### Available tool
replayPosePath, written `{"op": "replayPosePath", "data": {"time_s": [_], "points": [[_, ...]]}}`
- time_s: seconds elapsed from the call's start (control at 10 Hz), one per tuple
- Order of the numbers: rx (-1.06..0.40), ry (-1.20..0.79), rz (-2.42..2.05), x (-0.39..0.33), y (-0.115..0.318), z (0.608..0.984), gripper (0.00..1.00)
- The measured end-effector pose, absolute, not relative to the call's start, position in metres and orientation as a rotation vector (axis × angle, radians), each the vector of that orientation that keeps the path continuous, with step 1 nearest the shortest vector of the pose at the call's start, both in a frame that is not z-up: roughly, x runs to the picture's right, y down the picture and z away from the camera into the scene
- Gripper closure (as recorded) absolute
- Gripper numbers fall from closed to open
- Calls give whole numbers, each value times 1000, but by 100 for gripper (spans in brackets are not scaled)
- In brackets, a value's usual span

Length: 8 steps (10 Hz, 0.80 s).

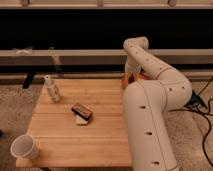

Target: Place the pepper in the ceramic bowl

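Desk (65,135) layout, with the arm (150,115) along the right side.
A cup (24,147) stands at the near left corner of the desk and a bottle (51,89) near the far left edge, well apart. A block (82,111) lies about the middle, between them and the arm. At the far right corner the gripper (131,79) is at the ceramic bowl (142,76), which is mostly hidden behind the arm.

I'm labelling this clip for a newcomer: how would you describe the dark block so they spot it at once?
On the wooden table, look near the middle, left of the white arm whose claw hangs by the orange bowl at the far right edge. The dark block lies flat there, orange-striped, unlike the white cup and pale bottle.
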<state>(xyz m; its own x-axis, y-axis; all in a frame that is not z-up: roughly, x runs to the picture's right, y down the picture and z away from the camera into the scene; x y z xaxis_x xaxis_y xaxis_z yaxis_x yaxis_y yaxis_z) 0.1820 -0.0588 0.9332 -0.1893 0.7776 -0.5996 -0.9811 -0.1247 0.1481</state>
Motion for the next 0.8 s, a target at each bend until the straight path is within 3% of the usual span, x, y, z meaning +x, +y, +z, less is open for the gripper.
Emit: {"op": "replayPosePath", "data": {"time_s": [0.2, 0.8], "points": [[-394, 581, 1683, 190, -67, 933, 24], [-371, 563, 1683, 189, -71, 933, 24]]}}
